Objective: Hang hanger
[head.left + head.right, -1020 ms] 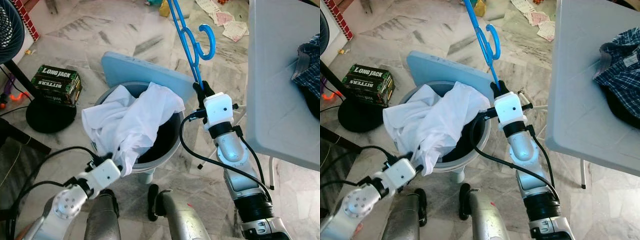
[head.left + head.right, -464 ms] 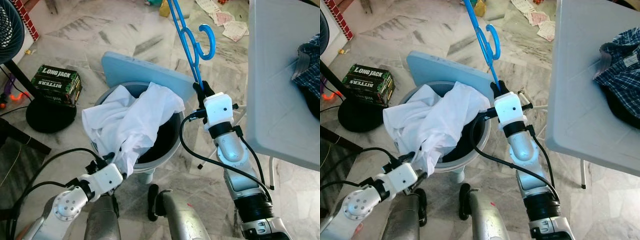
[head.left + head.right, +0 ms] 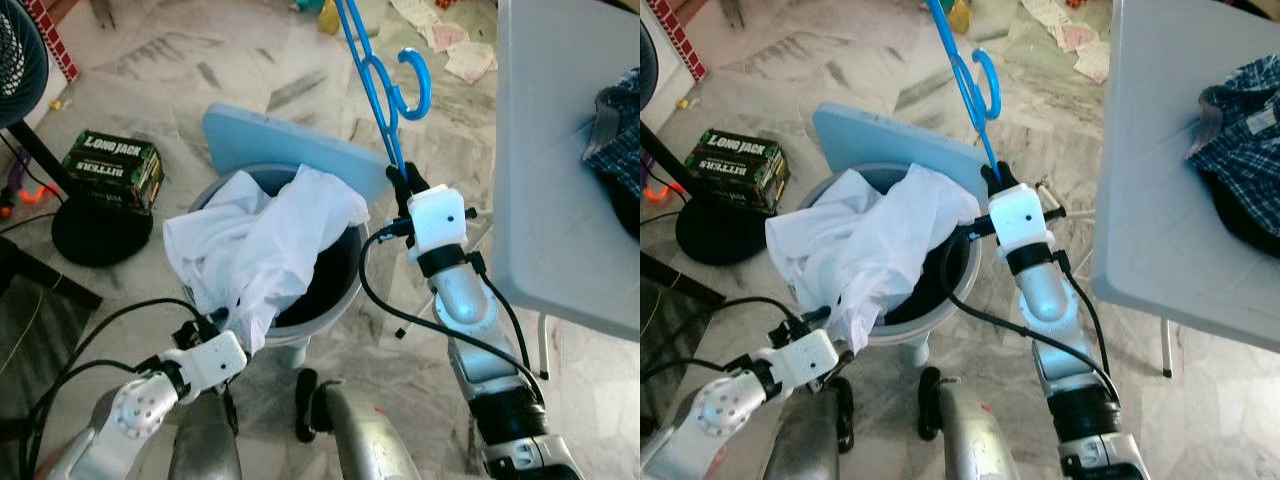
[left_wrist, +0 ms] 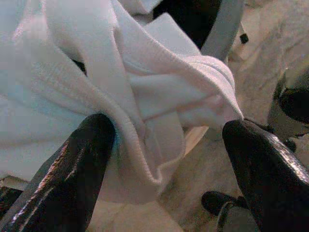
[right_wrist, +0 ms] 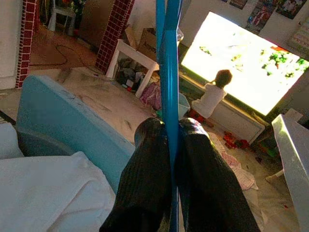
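The blue hanger stands up above the grey laundry bin, its lower bar pinched between the clenched fingers of the right gripper — its top runs out of frame. At the bin's near rim, the left gripper is spread wide around a fold of the white shirt. Left of the bin, a green box reads "LONG JACK".

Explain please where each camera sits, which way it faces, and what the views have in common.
Left and right eye views: on the head, looking down at the bin, both silver arms.
Left wrist view: along the left gripper, fingers open at the white shirt.
Right wrist view: along the right gripper, shut on the blue hanger.
Shared: shirt.
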`<state>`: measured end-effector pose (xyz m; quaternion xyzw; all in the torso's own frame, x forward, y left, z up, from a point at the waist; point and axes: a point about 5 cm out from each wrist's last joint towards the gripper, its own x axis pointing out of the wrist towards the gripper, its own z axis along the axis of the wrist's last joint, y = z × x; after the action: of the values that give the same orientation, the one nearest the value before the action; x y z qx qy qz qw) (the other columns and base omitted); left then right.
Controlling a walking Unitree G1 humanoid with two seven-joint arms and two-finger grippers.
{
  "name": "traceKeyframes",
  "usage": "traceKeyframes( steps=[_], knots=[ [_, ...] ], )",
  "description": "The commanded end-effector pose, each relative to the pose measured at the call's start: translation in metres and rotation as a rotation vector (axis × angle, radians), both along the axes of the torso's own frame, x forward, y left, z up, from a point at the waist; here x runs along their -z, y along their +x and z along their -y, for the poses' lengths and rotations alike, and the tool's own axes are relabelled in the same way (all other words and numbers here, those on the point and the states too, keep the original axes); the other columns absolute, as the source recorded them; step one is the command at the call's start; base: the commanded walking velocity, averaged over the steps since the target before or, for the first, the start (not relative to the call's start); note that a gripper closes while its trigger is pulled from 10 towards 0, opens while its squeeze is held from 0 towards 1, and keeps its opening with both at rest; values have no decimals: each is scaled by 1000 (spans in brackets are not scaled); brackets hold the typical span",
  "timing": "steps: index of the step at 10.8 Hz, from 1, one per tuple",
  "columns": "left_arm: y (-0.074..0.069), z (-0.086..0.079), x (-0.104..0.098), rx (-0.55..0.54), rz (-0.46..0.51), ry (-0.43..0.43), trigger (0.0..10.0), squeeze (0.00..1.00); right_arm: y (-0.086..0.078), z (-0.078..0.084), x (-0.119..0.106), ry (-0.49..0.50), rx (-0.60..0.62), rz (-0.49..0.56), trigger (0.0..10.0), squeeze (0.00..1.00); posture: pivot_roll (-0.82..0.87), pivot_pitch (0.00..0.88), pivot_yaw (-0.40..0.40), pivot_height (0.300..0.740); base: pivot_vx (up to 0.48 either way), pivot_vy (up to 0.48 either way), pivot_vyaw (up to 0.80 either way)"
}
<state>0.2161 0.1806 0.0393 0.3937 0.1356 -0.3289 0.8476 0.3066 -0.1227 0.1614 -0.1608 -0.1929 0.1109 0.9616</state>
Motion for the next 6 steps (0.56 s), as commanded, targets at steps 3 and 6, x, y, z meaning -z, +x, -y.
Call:
traceKeyframes(
  steps=[3, 6],
  knots=[
    [0, -9, 17, -13, -8, 39, 0, 0, -2, 3, -1, -1, 8, 7, 10000, 0, 85, 281, -141, 740, 0, 0, 0],
    [5, -11, 17, -24, 23, 29, 0, 0, -2, 4, -2, -1, 12, 9, 10000, 0, 82, 277, -139, 740, 0, 0, 0]
  ],
)
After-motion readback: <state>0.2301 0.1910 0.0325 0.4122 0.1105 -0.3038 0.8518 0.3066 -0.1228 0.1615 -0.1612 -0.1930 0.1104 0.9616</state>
